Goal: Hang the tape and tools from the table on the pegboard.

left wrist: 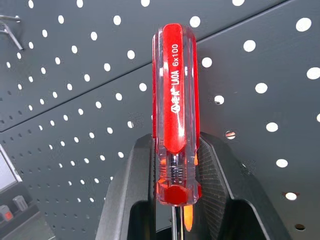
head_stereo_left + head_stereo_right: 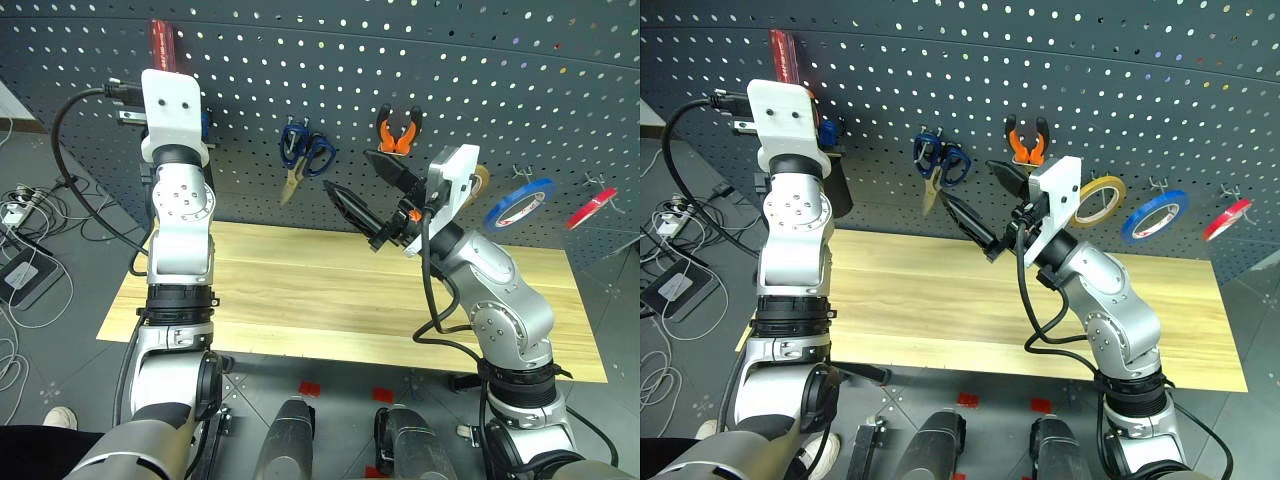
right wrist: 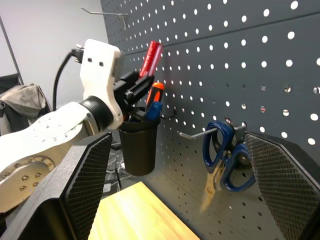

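My left gripper [image 1: 175,145] is shut on the lower end of the red-handled screwdriver [image 1: 175,100], whose handle points up close to the pegboard [image 2: 450,80]. In the right wrist view that screwdriver [image 3: 150,59] hangs just above a black cup [image 3: 137,142] mounted on the board. The dark-handled scissors [image 2: 303,155], the orange pliers [image 2: 398,130] and the blue tape [image 2: 520,203] hang on hooks. Above the middle of the table [image 2: 300,290], my right gripper [image 2: 372,190] stands open and holds nothing.
An orange screwdriver [image 3: 156,90] and a blue one [image 3: 152,109] stand in the black cup. A yellow tape roll [image 2: 1095,200] and a flat red item [image 2: 590,208] hang at the right of the board. Cables lie on the floor at the left.
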Controlling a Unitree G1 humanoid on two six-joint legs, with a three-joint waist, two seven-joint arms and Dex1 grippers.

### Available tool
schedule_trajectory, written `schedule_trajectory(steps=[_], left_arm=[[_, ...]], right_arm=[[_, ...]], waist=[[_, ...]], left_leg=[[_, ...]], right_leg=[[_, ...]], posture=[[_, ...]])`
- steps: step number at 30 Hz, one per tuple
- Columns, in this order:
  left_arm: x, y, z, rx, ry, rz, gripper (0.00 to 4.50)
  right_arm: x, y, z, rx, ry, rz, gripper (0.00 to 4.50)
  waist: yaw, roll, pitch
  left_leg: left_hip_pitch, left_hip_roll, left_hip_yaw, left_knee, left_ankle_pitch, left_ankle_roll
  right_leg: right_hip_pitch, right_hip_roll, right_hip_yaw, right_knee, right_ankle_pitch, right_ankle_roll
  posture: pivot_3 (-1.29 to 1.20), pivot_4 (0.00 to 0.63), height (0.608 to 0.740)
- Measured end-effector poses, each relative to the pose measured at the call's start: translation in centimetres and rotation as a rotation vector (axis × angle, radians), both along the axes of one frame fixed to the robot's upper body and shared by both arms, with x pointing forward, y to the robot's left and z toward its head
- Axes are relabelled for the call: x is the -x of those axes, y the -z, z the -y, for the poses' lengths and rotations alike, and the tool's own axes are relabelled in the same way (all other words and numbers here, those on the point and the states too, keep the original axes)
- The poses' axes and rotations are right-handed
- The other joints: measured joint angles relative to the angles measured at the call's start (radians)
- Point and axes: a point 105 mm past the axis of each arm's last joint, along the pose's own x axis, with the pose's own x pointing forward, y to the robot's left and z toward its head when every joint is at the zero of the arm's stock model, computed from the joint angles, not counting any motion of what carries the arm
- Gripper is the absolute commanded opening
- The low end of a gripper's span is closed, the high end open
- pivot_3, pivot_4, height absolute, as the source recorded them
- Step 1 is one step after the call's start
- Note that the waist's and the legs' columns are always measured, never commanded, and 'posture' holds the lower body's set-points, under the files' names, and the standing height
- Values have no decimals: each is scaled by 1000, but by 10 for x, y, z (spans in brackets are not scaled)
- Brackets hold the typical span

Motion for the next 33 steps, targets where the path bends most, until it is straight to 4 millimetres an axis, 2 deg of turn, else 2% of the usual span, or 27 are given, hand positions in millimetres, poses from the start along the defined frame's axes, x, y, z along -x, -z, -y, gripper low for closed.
schedule_trajectory(steps=[9, 15, 25, 29, 33], left_arm=[[4, -3, -6, 6, -14, 12, 4474], [3, -2, -7, 36, 6, 2, 4474], [17, -14, 10, 18, 123, 39, 4474], [27, -22, 30, -28, 217, 61, 4474], [37, -12, 54, -71, 325, 24, 4474]], right_arm=[[-3, 4, 0, 5, 2, -15, 4500], [-3, 5, 2, 18, 4, -13, 4500], [-7, 14, 15, 55, 88, -16, 4500], [-2, 15, 24, 55, 130, -5, 4500], [5, 20, 30, 61, 160, -9, 4500]], waist=[[0, 0, 0], [1, 0, 0], [1, 0, 0], [0, 0, 0], [-2, 1, -1]], left_leg=[[1, 0, 0, 0, 0, 0], [1, 0, 0, 0, 0, 0], [1, 0, 0, 0, 0, 0], [1, 0, 1, 0, 0, 0], [1, 0, 1, 0, 0, 0]], right_leg=[[0, 0, 0, 0, 0, 0], [0, 0, 0, 1, 0, 0], [0, 0, 0, 1, 0, 0], [1, 0, 1, 1, 0, 0], [0, 0, 2, 1, 0, 0]], posture=[[201, 200, 740], [202, 204, 740], [182, 194, 740], [176, 191, 740], [169, 187, 740]])
